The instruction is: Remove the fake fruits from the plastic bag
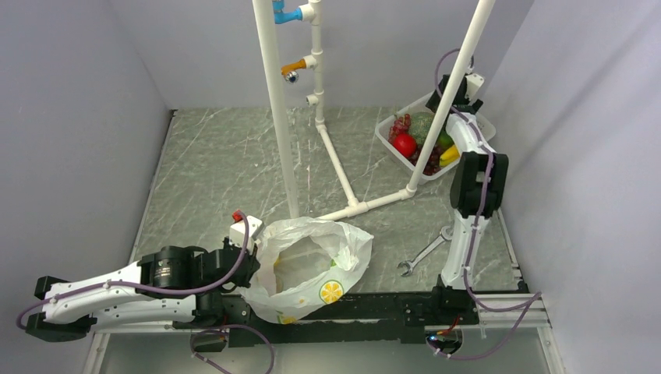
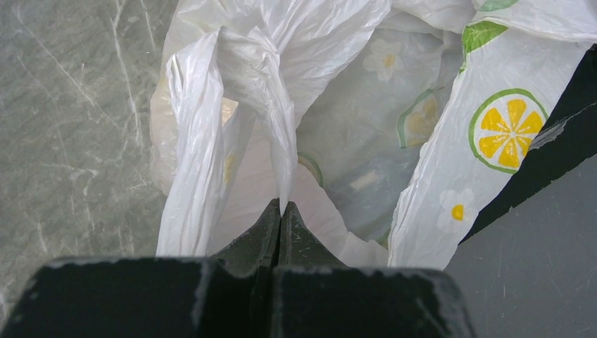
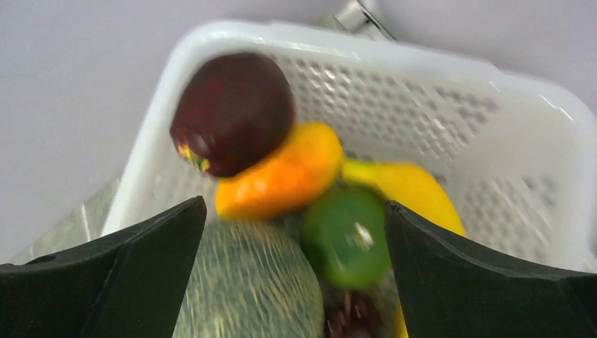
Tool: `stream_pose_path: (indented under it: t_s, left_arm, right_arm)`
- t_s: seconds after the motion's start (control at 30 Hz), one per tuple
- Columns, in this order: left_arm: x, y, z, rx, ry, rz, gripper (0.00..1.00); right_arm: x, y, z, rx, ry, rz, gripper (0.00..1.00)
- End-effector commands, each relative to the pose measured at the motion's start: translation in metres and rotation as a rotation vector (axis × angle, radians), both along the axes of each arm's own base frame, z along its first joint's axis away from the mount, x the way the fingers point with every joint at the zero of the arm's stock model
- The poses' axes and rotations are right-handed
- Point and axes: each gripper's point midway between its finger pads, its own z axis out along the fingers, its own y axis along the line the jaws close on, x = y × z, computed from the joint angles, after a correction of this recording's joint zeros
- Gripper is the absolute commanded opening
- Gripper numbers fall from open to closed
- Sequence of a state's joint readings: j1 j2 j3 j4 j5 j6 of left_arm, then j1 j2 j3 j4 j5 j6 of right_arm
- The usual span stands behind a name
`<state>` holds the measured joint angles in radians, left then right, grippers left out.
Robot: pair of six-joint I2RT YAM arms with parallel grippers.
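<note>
The plastic bag, white with lemon-slice prints, lies at the near edge with its mouth gaping. My left gripper is shut on a twisted strip of its rim. Inside it I see only crinkled plastic. My right gripper hangs open over the white basket, holding nothing. Fake fruits lie in the basket: a red apple, an orange fruit, a yellow banana and a dark red grape bunch.
A green netted melon and a green fruit also sit in the basket. A white pipe frame stands mid-table, one leg crossing in front of the basket. A wrench lies by the right arm's base. Walls close in on three sides.
</note>
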<state>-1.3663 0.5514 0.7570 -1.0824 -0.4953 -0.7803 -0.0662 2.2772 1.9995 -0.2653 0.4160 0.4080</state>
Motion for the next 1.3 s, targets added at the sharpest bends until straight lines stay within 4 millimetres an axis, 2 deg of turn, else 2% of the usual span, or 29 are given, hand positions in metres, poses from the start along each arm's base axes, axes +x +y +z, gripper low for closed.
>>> stream_pose_path:
  t_s: [0.0,0.13,0.2,0.3,0.37,0.4,0.47,0.57,0.63,0.77,0.93,1.0,1.1,1.2,1.27]
  left_arm:
    - [0.003,-0.003,0.012,-0.033,-0.018,0.011,0.00]
    - [0.002,-0.003,0.012,-0.032,-0.017,0.007,0.00]
    - [0.001,-0.003,0.013,-0.038,-0.017,0.005,0.00]
    - [0.002,-0.003,0.014,-0.048,-0.023,0.003,0.00]
    - [0.001,-0.004,0.014,-0.053,-0.023,-0.001,0.00]
    - [0.001,-0.004,0.013,-0.050,-0.024,-0.003,0.00]
    - [0.001,-0.004,0.013,-0.048,-0.024,-0.003,0.00]
    - [0.001,-0.005,0.013,-0.040,-0.022,-0.006,0.00]
    - [0.000,-0.005,0.013,-0.037,-0.020,-0.007,0.00]
    - [0.001,-0.005,0.013,-0.039,-0.021,-0.005,0.00]
    - [0.001,-0.004,0.014,-0.045,-0.021,-0.006,0.00]
    - [0.001,-0.005,0.014,-0.047,-0.023,-0.009,0.00]
    - [0.001,-0.005,0.013,-0.045,-0.022,-0.008,0.00]
    - [0.001,-0.005,0.012,-0.039,-0.020,-0.006,0.00]
    - [0.000,-0.005,0.012,-0.036,-0.018,-0.005,0.00]
  right_arm:
    - [-0.063,0.013,0.062,0.069,-0.113,-0.126,0.99]
    - [-0.128,0.021,0.048,0.188,-0.143,-0.197,0.97]
    - [-0.160,0.023,0.053,0.206,-0.169,-0.207,0.95]
    - [-0.203,0.026,0.040,0.217,-0.157,-0.211,0.95]
    - [-0.233,0.020,0.036,0.219,-0.181,-0.257,0.94]
    - [-0.249,0.017,0.027,0.217,-0.182,-0.279,0.94]
    - [-0.267,0.019,0.028,0.256,-0.228,-0.293,0.93]
    - [-0.273,0.045,0.029,0.345,-0.264,-0.163,0.89]
    - [-0.280,0.059,0.027,0.367,-0.237,-0.116,0.89]
    - [-0.298,0.101,0.016,0.368,-0.157,0.021,0.89]
    - [-0.333,0.166,-0.021,0.434,-0.025,0.214,0.89]
    - [-0.351,0.206,-0.026,0.435,0.015,0.344,0.87]
    - [-0.376,0.249,-0.023,0.395,0.037,0.478,0.87]
    - [-0.392,0.269,-0.015,0.340,0.028,0.533,0.87]
    - [-0.397,0.295,0.000,0.329,-0.003,0.695,0.87]
